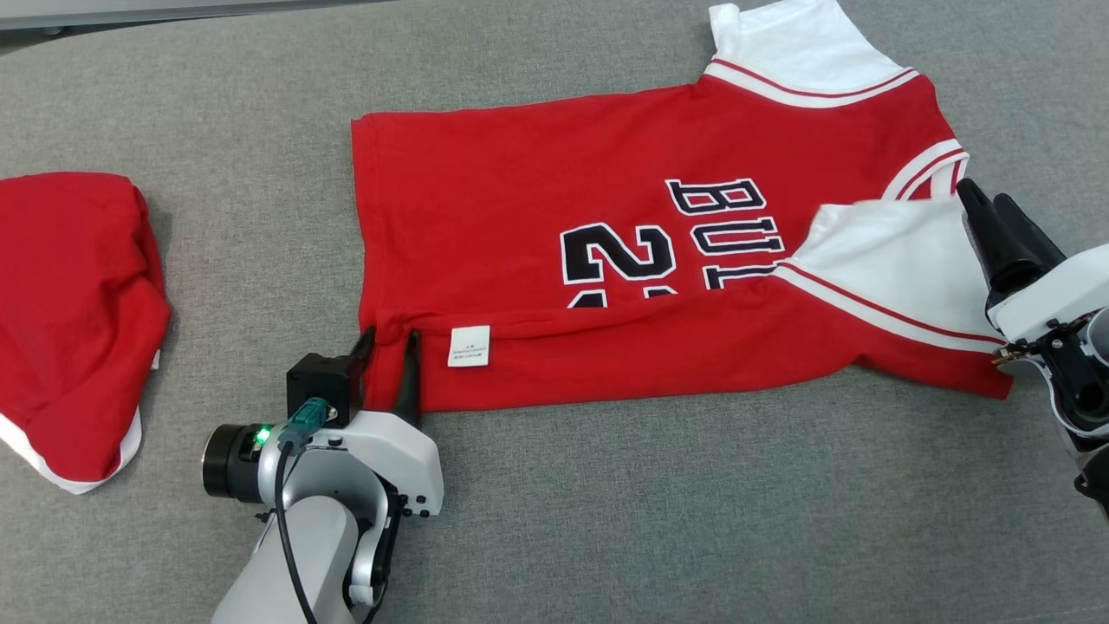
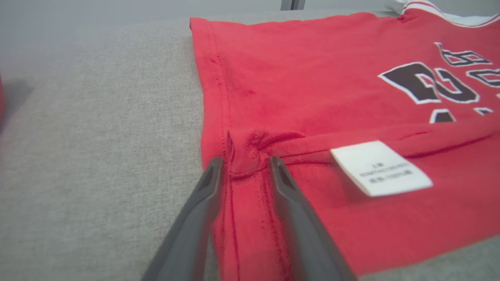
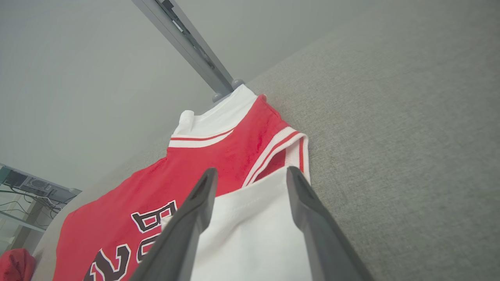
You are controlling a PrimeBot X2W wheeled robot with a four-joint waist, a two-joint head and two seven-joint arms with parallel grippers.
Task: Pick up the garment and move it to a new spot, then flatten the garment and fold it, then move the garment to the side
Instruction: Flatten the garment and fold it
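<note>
The garment (image 1: 537, 199) is a red jersey with white sleeves and black lettering, spread on the grey padded surface (image 1: 693, 503). Its near edge is folded over, so a white label (image 1: 469, 346) shows. My left gripper (image 1: 392, 334) is at the folded near-left corner. In the left wrist view its fingers (image 2: 245, 160) stand slightly apart, open, with a puckered ridge of red cloth between the tips beside the label (image 2: 381, 168). My right gripper (image 1: 986, 192) is open at the garment's right end, its fingers (image 3: 252, 171) spread just over the folded white sleeve (image 3: 250, 234).
A second red garment (image 1: 69, 303) with white trim lies bunched at the left edge. A grey metal frame bar (image 3: 187, 43) rises behind the surface's far edge. Bare grey fabric stretches in front of the jersey.
</note>
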